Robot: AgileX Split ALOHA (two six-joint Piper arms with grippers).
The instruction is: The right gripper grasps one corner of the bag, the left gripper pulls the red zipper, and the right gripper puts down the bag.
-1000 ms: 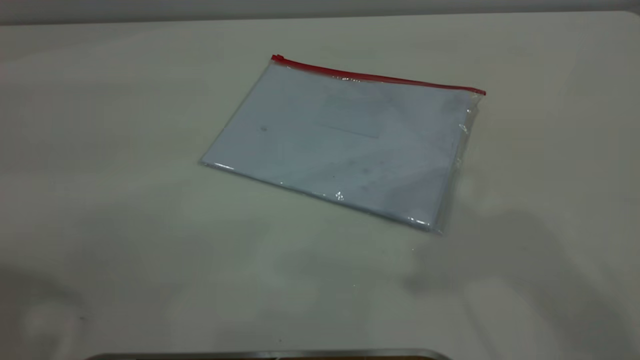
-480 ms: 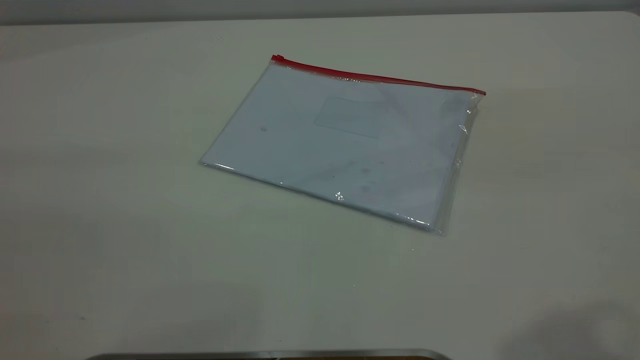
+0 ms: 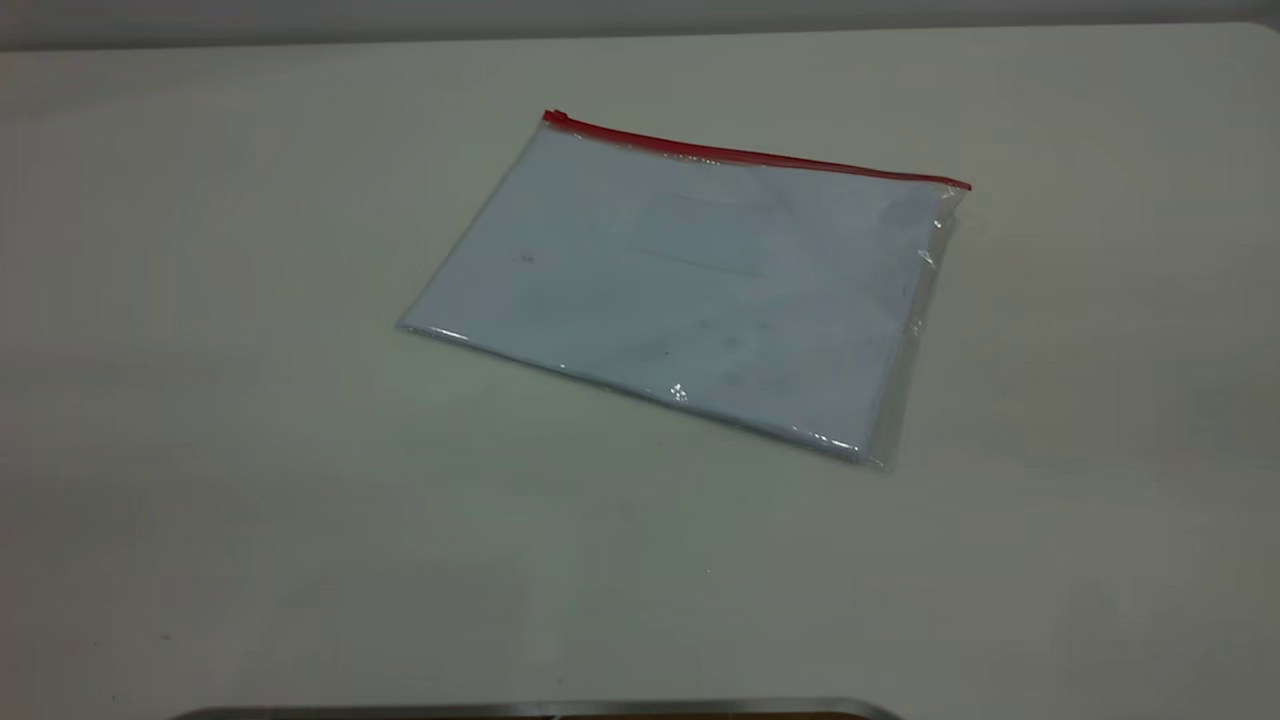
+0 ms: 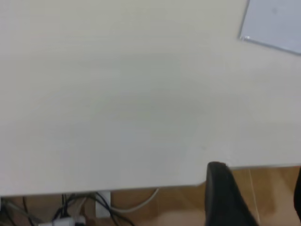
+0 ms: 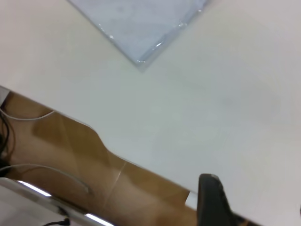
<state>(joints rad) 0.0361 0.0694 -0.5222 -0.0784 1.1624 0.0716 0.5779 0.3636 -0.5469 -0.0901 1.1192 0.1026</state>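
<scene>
The bag lies flat on the white table, clear plastic with white paper inside. Its red zipper runs along the far long edge, with the small slider tab at the left end. The corner of the bag at the strip's right end shows a clear margin. Neither arm appears in the exterior view. My left gripper is open over the table's edge, far from the bag. My right gripper is also open near a table edge, well away from the bag. Nothing is held.
A metal rim shows at the front of the exterior view. Beyond the table edge I see a wooden floor with cables. Bare tabletop surrounds the bag on all sides.
The bag has not moved. Dark shadows that lay on the front right and front left of the table a second ago have slid off and faded.
</scene>
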